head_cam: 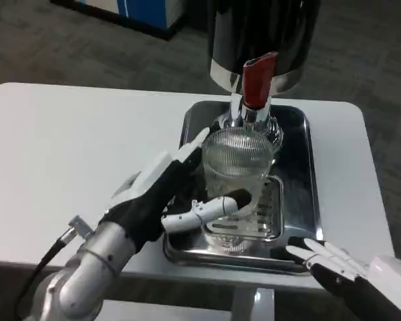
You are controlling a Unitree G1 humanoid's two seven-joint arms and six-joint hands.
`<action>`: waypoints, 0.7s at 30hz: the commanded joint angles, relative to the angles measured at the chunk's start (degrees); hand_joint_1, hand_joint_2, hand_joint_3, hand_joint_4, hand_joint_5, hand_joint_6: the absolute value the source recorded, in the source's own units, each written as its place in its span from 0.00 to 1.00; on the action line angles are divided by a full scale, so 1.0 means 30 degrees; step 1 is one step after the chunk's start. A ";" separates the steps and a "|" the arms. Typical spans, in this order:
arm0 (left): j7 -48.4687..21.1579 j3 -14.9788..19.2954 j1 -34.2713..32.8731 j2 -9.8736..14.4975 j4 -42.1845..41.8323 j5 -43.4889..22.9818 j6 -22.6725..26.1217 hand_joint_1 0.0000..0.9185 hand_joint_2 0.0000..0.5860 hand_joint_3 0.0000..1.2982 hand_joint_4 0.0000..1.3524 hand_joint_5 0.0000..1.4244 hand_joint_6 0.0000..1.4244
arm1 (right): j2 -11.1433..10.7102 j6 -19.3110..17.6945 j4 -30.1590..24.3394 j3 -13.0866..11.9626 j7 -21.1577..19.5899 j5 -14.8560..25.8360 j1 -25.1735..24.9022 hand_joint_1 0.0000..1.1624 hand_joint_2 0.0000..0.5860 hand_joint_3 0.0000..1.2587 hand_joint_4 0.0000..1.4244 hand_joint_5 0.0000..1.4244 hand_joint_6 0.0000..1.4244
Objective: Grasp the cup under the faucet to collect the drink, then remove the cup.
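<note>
A clear ribbed cup (238, 168) stands on the drip grate (267, 217), its rim just below the steel faucet (250, 119) with the red lever (256, 81). My left hand (166, 194) is open at the cup's left, thumb across its front and fingers along its left side. The cup looks empty. The dark dispenser body (260, 33) rises above the tap. My right hand (334, 262) is held above the table's front right edge, fingers spread and holding nothing.
A steel tray (299, 167) holds the dispenser base and grate. White tabletop (73, 154) stretches to the left. The table's front edge runs close to both forearms. A blue cabinet (144, 10) stands on the carpet behind.
</note>
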 commanded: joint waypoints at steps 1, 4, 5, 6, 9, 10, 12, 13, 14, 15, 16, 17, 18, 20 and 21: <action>-0.0557 0.1272 0.2147 0.0494 -0.3383 -0.0509 0.2180 0.20 0.14 0.00 0.00 0.00 0.00 | -0.0079 0.0343 -0.0249 0.0068 -0.0251 -0.0067 -0.0018 0.43 0.78 0.11 0.03 0.00 0.00; -0.0981 0.1947 0.2735 0.0767 -0.5199 -0.0879 0.3058 0.16 0.11 0.00 0.00 0.00 0.00 | -0.0149 0.0512 -0.0249 0.0210 -0.0291 -0.0164 -0.0059 0.43 0.78 0.11 0.03 0.00 0.00; -0.1129 0.2176 0.2866 0.0883 -0.5705 -0.1072 0.3256 0.16 0.11 0.00 0.00 0.00 0.00 | -0.0173 0.0577 -0.0248 0.0286 -0.0296 -0.0214 -0.0090 0.43 0.78 0.11 0.03 0.00 0.00; -0.1256 0.2371 0.2952 0.0968 -0.6075 -0.1237 0.3383 0.16 0.11 0.00 0.00 0.00 0.00 | -0.0200 0.0639 -0.0248 0.0370 -0.0293 -0.0267 -0.0130 0.43 0.78 0.11 0.03 0.00 0.00; -0.1518 0.2800 0.3122 0.1126 -0.6825 -0.1657 0.3650 0.15 0.11 0.00 0.00 0.00 0.00 | -0.0270 0.0805 -0.0248 0.0659 -0.0288 -0.0444 -0.0272 0.43 0.78 0.11 0.03 0.00 0.00; -0.1597 0.2947 0.3179 0.1157 -0.7076 -0.1852 0.3730 0.15 0.11 0.00 0.00 0.00 0.00 | -0.0271 0.0837 -0.0248 0.0754 -0.0293 -0.0505 -0.0317 0.43 0.78 0.11 0.03 0.00 0.00; -0.1747 0.3332 0.3318 0.1149 -0.7770 -0.2328 0.3902 0.15 0.12 0.00 0.00 0.00 0.00 | -0.0248 0.0863 -0.0249 0.0903 -0.0282 -0.0610 -0.0394 0.43 0.78 0.11 0.03 0.00 0.00; -0.1806 0.3530 0.3366 0.1088 -0.8097 -0.2701 0.4020 0.14 0.12 0.00 0.00 0.00 0.00 | -0.0242 0.0878 -0.0249 0.0946 -0.0280 -0.0643 -0.0417 0.43 0.78 0.11 0.03 0.00 0.00; -0.1850 0.3818 0.3362 0.0963 -0.8497 -0.3231 0.4153 0.12 0.11 0.00 0.00 0.00 0.00 | -0.0239 0.0913 -0.0249 0.0990 -0.0269 -0.0677 -0.0425 0.43 0.78 0.11 0.03 0.00 0.00; -0.1782 0.4107 0.3299 0.0815 -0.8827 -0.3695 0.4200 0.11 0.11 0.00 0.00 0.00 0.00 | -0.0235 0.0950 -0.0249 0.1023 -0.0261 -0.0700 -0.0425 0.43 0.78 0.11 0.03 0.00 0.00; -0.1724 0.4406 0.3183 0.0645 -0.9080 -0.4258 0.4241 0.10 0.12 0.00 0.00 0.00 0.00 | -0.0234 0.0977 -0.0249 0.1047 -0.0256 -0.0717 -0.0426 0.43 0.78 0.11 0.03 0.00 0.00; -0.1668 0.4699 0.3008 0.0476 -0.9284 -0.4819 0.4291 0.10 0.12 0.00 0.00 0.00 0.00 | -0.0242 0.1009 -0.0249 0.1071 -0.0257 -0.0732 -0.0431 0.43 0.78 0.11 0.03 0.00 0.00; -0.1633 0.5068 0.2693 0.0264 -0.9470 -0.5561 0.4348 0.08 0.12 0.01 0.00 0.01 0.01 | -0.0255 0.1046 -0.0249 0.1094 -0.0258 -0.0745 -0.0442 0.43 0.78 0.11 0.03 0.00 0.00; -0.1888 0.5654 0.2033 -0.0053 -0.9547 -0.7245 0.4544 0.08 0.14 0.06 0.01 0.04 0.06 | -0.0273 0.1183 -0.0249 0.1118 -0.0273 -0.0752 -0.0461 0.43 0.78 0.11 0.03 0.00 0.00; -0.2033 0.5850 0.1729 -0.0174 -0.9511 -0.7980 0.4669 0.08 0.14 0.07 0.03 0.06 0.08 | -0.0280 0.1236 -0.0248 0.1120 -0.0286 -0.0752 -0.0467 0.43 0.78 0.11 0.03 0.00 0.00</action>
